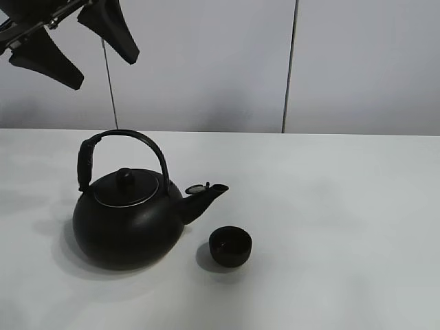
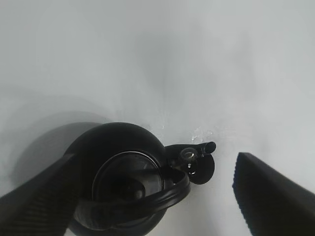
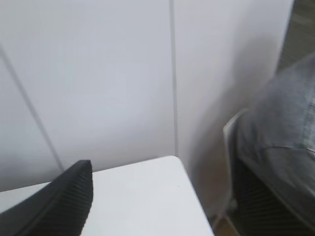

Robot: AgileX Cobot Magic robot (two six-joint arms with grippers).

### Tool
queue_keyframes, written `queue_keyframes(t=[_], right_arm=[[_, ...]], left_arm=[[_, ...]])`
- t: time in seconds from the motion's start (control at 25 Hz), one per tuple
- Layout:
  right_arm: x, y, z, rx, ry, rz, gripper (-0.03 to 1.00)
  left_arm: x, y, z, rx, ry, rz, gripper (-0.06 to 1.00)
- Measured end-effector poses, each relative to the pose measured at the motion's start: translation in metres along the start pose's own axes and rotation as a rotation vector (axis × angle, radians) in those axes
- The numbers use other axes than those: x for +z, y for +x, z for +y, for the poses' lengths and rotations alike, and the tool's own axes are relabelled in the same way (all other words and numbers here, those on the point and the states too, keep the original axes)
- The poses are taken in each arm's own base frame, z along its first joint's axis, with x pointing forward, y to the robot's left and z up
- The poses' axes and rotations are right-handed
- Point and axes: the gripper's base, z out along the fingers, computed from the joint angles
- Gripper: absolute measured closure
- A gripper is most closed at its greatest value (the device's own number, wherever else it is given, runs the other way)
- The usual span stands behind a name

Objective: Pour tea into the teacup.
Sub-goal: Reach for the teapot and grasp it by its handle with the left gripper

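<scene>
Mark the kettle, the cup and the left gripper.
kettle [image 1: 127, 227]: high view, front of the round body.
cup [image 1: 230, 256]: high view, outer front wall.
left gripper [image 1: 104, 71]: high view, gap midway between its open fingertips.

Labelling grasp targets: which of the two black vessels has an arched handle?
The big round kettle, lidded and spouted; the small teacup by its spout has none.

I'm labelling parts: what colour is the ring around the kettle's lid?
Silvery, a thin ring on the black kettle; clearest in the exterior high view.
</scene>
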Motion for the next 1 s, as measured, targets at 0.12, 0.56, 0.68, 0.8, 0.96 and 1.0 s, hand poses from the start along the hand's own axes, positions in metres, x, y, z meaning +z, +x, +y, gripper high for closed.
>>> queue_keyframes(t=[0.12, 0.56, 0.68, 0.8, 0.96, 1.0], right_arm=[[-0.065, 0.012, 0.012, -0.046, -0.163, -0.082, 0.42], [-0.129, 0.142, 0.017, -0.183, -0.471, -0.043, 0.42], [-0.103, 0.182, 0.018, -0.175, -0.455, 0.067, 0.42], [-0.076, 0.215, 0.020, -0.168, -0.420, 0.183, 0.42], [-0.052, 0.244, 0.025, -0.175, -0.426, 0.299, 0.42], [-0.049, 0.248, 0.026, -0.178, -0.433, 0.307, 0.42]], left_arm=[[0.000, 0.000, 0.000, 0.000, 0.000, 0.000, 0.34], [0.000, 0.000, 0.000, 0.000, 0.000, 0.000, 0.34], [0.000, 0.000, 0.000, 0.000, 0.000, 0.000, 0.34], [0.000, 0.000, 0.000, 0.000, 0.000, 0.000, 0.34], [0.000, 0.000, 0.000, 0.000, 0.000, 0.000, 0.34], [0.000, 0.000, 0.000, 0.000, 0.000, 0.000, 0.34]])
